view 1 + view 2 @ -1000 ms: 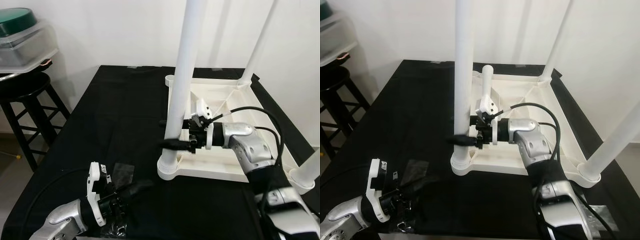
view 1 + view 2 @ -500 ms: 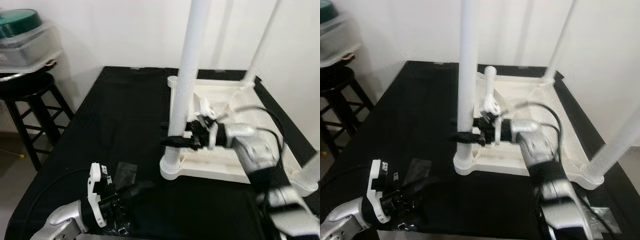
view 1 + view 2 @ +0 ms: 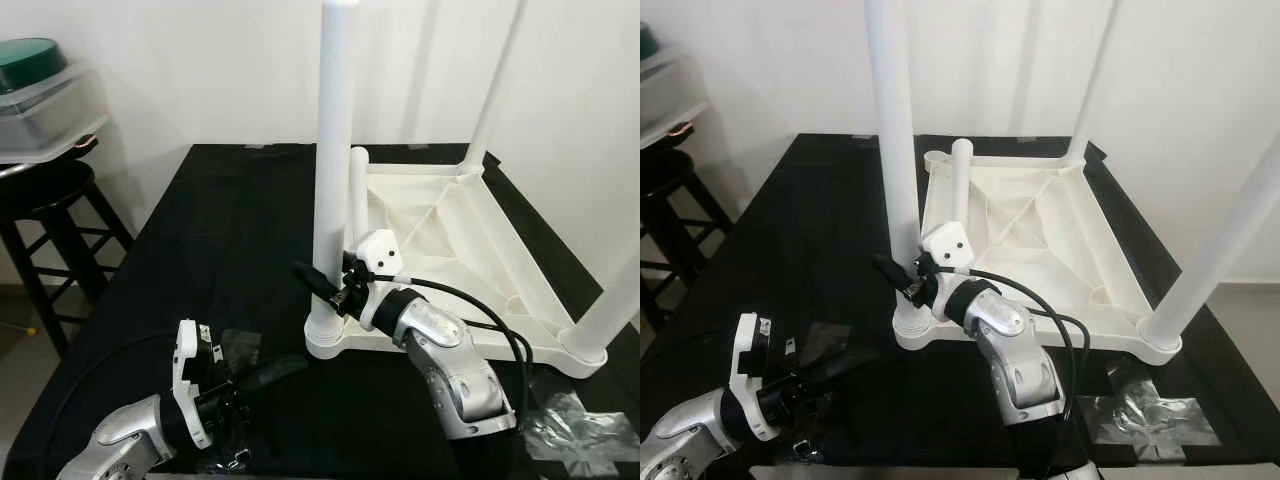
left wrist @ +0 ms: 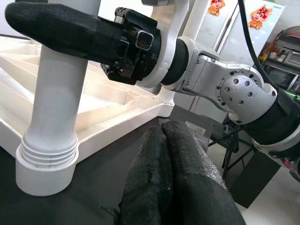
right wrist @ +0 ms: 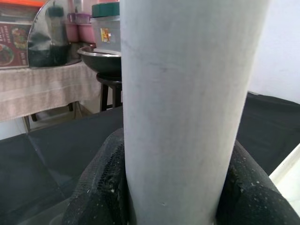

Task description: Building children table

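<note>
1. Nearest the robot, the left end effector [image 3: 262, 372] lies low over the black tabletop [image 3: 215, 260] near its front edge, fingers pressed together and holding nothing. A clear plastic wrapper [image 3: 240, 345] lies just beside it.

2. Just beyond, the right end effector [image 3: 318, 282] reaches in from the right. Its two fingers [image 5: 101, 187] close around the near leg [image 3: 331, 170], low on the shaft and a little above the threaded collar.

3. That leg stands upright in the near-left corner socket [image 3: 327, 340] of the inverted white table top [image 3: 440, 235], which rests toward the right side of the tabletop. The leg's long axis runs vertical, square to the right fingers, so any turning to seat it would, by my judgement, go about that vertical line.

4. The right arm is already on the leg. The left sits nearer the robot and apart from it, with the socket lying ahead and slightly to its right.

5. Farther back, a loose leg lies in the table top near the empty far-left corner. Two more legs stand at the far-right [image 3: 497, 85] and near-right [image 3: 610, 310] corners.
</note>
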`<state>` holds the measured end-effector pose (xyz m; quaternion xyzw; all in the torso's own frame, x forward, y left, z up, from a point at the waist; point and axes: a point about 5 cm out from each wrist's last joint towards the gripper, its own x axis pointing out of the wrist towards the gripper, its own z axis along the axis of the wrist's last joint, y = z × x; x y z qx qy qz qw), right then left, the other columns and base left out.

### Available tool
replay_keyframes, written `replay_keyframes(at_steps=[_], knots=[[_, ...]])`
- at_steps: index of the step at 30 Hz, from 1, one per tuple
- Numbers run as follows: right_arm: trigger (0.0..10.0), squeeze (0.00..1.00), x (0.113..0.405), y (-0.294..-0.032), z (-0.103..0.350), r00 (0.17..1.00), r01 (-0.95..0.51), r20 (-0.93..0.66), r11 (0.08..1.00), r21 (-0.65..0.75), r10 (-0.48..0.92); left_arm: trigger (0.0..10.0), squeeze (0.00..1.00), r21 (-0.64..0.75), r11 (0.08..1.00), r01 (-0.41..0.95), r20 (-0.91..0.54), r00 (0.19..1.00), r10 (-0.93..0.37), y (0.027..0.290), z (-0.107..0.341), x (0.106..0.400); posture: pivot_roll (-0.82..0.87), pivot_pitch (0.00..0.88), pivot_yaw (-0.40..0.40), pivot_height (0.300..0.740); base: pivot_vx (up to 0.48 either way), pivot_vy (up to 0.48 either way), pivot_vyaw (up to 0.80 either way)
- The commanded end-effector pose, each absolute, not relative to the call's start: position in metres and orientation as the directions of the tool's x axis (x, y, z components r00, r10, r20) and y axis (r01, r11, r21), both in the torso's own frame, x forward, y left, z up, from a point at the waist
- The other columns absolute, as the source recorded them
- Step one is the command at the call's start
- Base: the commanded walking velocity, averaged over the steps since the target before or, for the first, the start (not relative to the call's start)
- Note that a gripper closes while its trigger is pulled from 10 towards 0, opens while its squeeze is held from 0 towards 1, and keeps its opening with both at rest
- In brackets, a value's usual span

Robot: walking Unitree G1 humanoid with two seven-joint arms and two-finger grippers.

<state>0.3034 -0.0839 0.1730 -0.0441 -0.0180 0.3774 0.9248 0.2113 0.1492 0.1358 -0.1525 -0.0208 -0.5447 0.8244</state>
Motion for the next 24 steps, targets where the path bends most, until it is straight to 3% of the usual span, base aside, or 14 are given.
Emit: replay_keyframes(at_steps=[1, 2, 3, 4, 5, 6, 7, 9, 10, 15, 16, 17, 18, 24], knots=[[0.0, 0.00, 0.301, -0.096, 0.131, 0.738, -0.667, -0.227, 0.738, -0.098, 0.636, 10.0, 0.00, -0.236, 0.359, 0.903, 0.187, 0.405, -0.895, 0.149, 0.133, 0.210, -0.03, 0.074, -0.026, 0.740, 0.000, 0.000, 0.00], [0.0, 0.00, 0.300, -0.096, 0.133, 0.747, -0.656, -0.233, 0.747, -0.108, 0.623, 10.0, 0.00, -0.236, 0.365, 0.901, 0.190, 0.411, -0.891, 0.150, 0.133, 0.210, -0.03, 0.072, -0.027, 0.740, 0.000, 0.000, 0.00], [1.2, 0.00, 0.300, -0.097, 0.134, 0.759, -0.641, -0.237, 0.760, -0.109, 0.607, 10.0, 0.00, -0.235, 0.369, 0.899, 0.191, 0.415, -0.890, 0.150, 0.133, 0.210, -0.03, 0.071, -0.028, 0.740, 0.000, 0.000, 0.00], [1.2, 0.00, 0.300, -0.097, 0.134, 0.759, -0.641, -0.237, 0.760, -0.109, 0.607, 10.0, 0.00, -0.235, 0.369, 0.899, 0.191, 0.415, -0.890, 0.150, 0.133, 0.210, -0.03, 0.071, -0.028, 0.740, 0.000, 0.000, 0.00], [10.0, 0.00, 0.300, -0.096, 0.136, 0.738, -0.665, -0.221, 0.743, -0.075, 0.638, 10.0, 0.00, -0.235, 0.369, 0.899, 0.191, 0.415, -0.889, 0.150, 0.133, 0.210, -0.03, 0.070, -0.025, 0.740, 0.000, 0.000, 0.00], [10.0, 0.00, 0.300, -0.096, 0.136, 0.738, -0.665, -0.221, 0.743, -0.075, 0.638, 10.0, 0.00, -0.235, 0.369, 0.899, 0.191, 0.415, -0.889, 0.150, 0.133, 0.210, -0.03, 0.070, -0.025, 0.740, 0.000, 0.000, 0.00], [10.0, 1.00, 0.300, -0.093, 0.143, 0.710, -0.695, -0.188, 0.719, -0.032, 0.678, 10.0, 0.00, -0.234, 0.367, 0.900, 0.190, 0.413, -0.891, 0.149, 0.133, 0.211, -0.03, 0.066, -0.023, 0.740, 0.000, 0.000, 0.00], [10.0, 1.00, 0.300, -0.093, 0.143, 0.710, -0.695, -0.188, 0.719, -0.032, 0.678, 10.0, 0.00, -0.234, 0.367, 0.900, 0.190, 0.413, -0.891, 0.149, 0.133, 0.211, -0.03, 0.066, -0.023, 0.740, 0.000, 0.000, 0.00], [10.0, 1.00, 0.299, -0.089, 0.162, 0.594, -0.803, -0.099, 0.596, -0.003, 0.799, 10.0, 0.00, -0.233, 0.363, 0.902, 0.189, 0.408, -0.893, 0.148, 0.133, 0.212, -0.03, 0.062, -0.024, 0.740, 0.000, 0.000, 0.00], [10.0, 1.00, 0.303, -0.092, 0.176, 0.473, -0.881, -0.069, 0.472, -0.033, 0.878, 10.0, 0.00, -0.232, 0.362, 0.903, 0.188, 0.407, -0.894, 0.147, 0.133, 0.212, -0.02, 0.059, -0.026, 0.740, 0.000, 0.000, 0.00], [10.0, 0.16, 0.305, -0.097, 0.180, 0.406, -0.913, -0.083, 0.401, -0.076, 0.910, 10.0, 0.00, -0.232, 0.363, 0.902, 0.188, 0.408, -0.893, 0.147, 0.133, 0.212, -0.02, 0.058, -0.028, 0.740, 0.000, 0.000, 0.00], [10.0, 0.16, 0.307, -0.100, 0.183, 0.359, -0.931, -0.097, 0.350, -0.104, 0.928, 10.0, 0.00, -0.232, 0.364, 0.902, 0.189, 0.409, -0.893, 0.147, 0.133, 0.212, -0.02, 0.058, -0.028, 0.740, 0.000, 0.000, 0.00], [10.0, 0.00, 0.311, -0.105, 0.186, 0.317, -0.946, -0.118, 0.305, -0.113, 0.941, 10.0, 0.00, -0.231, 0.365, 0.902, 0.189, 0.409, -0.893, 0.146, 0.133, 0.212, -0.01, 0.061, -0.029, 0.740, 0.000, 0.000, 0.00], [10.0, 0.00, 0.335, -0.112, 0.200, 0.218, -0.972, -0.151, 0.201, -0.121, 0.964, 10.0, 0.00, -0.233, 0.362, 0.902, 0.188, 0.407, -0.894, 0.145, 0.134, 0.208, 0.01, 0.074, -0.030, 0.740, 0.000, 0.000, 0.00]])
